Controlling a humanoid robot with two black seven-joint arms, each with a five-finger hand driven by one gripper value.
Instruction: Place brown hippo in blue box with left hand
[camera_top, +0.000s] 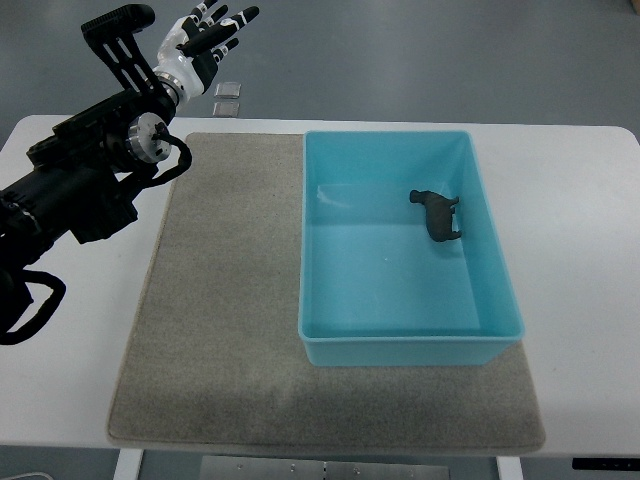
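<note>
The brown hippo (437, 213) lies inside the blue box (330, 345), towards its far right side. The box stands on a grey mat (225, 300). My left hand (210, 38) is raised at the top left, beyond the table's far edge and well away from the box. Its fingers are spread and hold nothing. Its black arm comes in from the left edge. The right hand is out of view.
The white table (580, 230) carries the mat and the box. Two small square floor fittings (228, 98) show on the grey floor beyond the table's far edge, just under my left hand.
</note>
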